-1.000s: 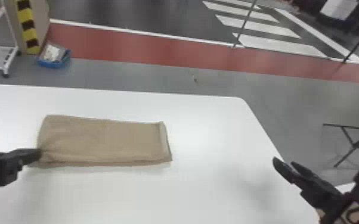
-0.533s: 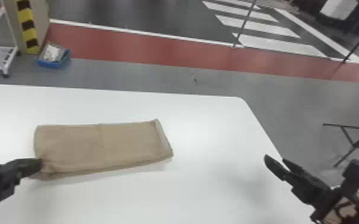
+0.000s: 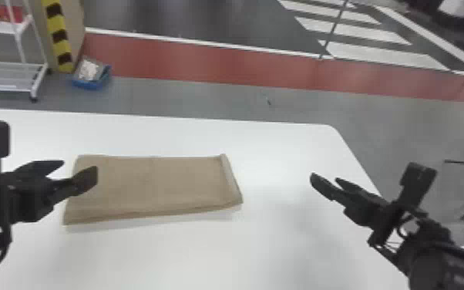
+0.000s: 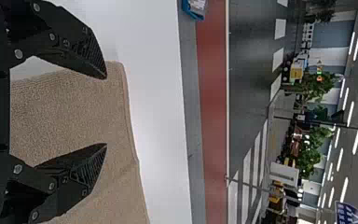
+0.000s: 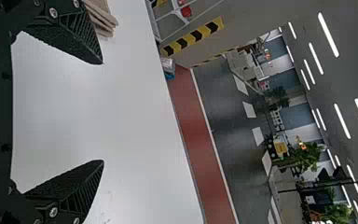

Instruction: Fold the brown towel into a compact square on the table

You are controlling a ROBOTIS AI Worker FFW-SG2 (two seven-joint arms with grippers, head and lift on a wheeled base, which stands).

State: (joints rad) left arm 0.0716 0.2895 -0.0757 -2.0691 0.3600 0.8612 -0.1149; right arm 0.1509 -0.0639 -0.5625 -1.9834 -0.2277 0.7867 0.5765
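Left pincer [image 3: 80, 166] has shifted, brown towel [image 3: 158, 185] beneath

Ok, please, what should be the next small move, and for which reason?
I would probably move the right gripper left and pinch the right end of the towel, to fold it leftward: it lies as a long rectangle, not a square, and this gripper is open on that side.

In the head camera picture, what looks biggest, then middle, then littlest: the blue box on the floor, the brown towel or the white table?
1. White table
2. Brown towel
3. Blue box, though it's farther away, which makes it look smaller.
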